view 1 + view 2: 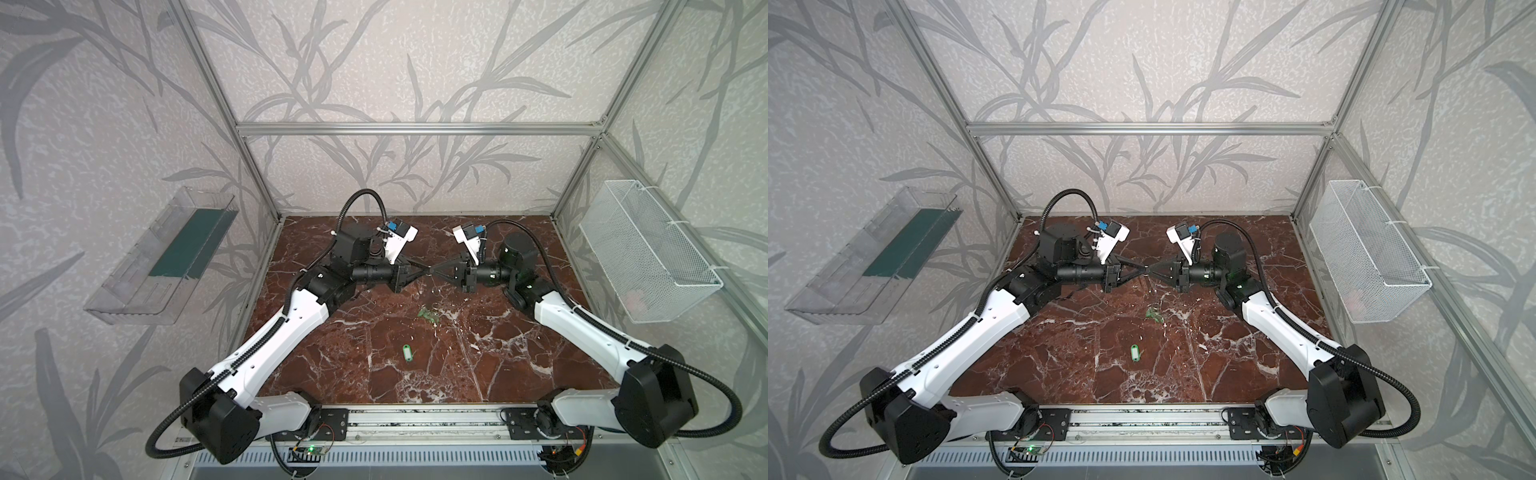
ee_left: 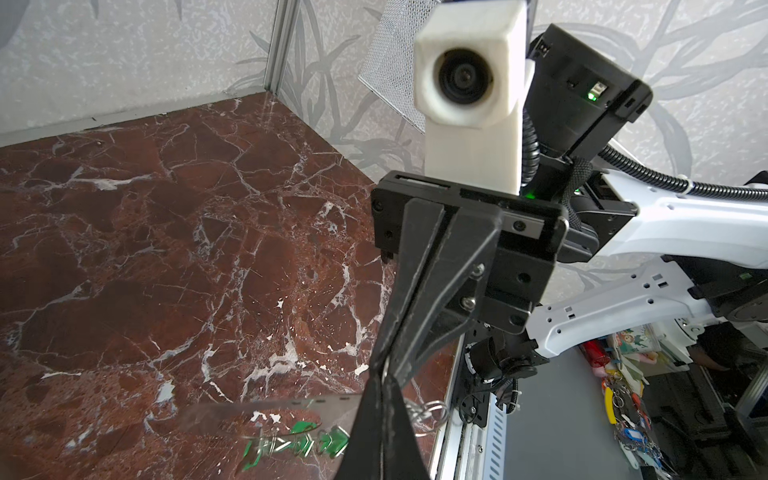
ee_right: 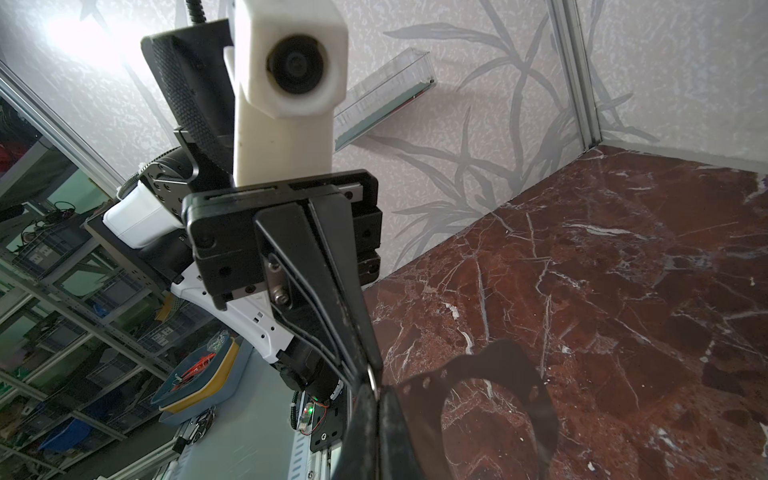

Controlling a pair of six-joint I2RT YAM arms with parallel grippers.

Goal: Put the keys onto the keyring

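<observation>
where both jaws meet shut, the keyring [image 3: 507, 357] juts out.

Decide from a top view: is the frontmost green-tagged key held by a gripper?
No: the green-tagged key lies alone on the table, apart from the left gripper and right gripper.

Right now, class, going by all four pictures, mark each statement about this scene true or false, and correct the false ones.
1. The left gripper and right gripper meet tip to tip above the table. True.
2. Both grippers stand wide open. False: both are shut.
3. A green-tagged key lies loose on the table. True.
4. The mesh basket stands on the table. False: it hangs on the side wall.
5. The keyring has a large hole in its middle. True.
</observation>
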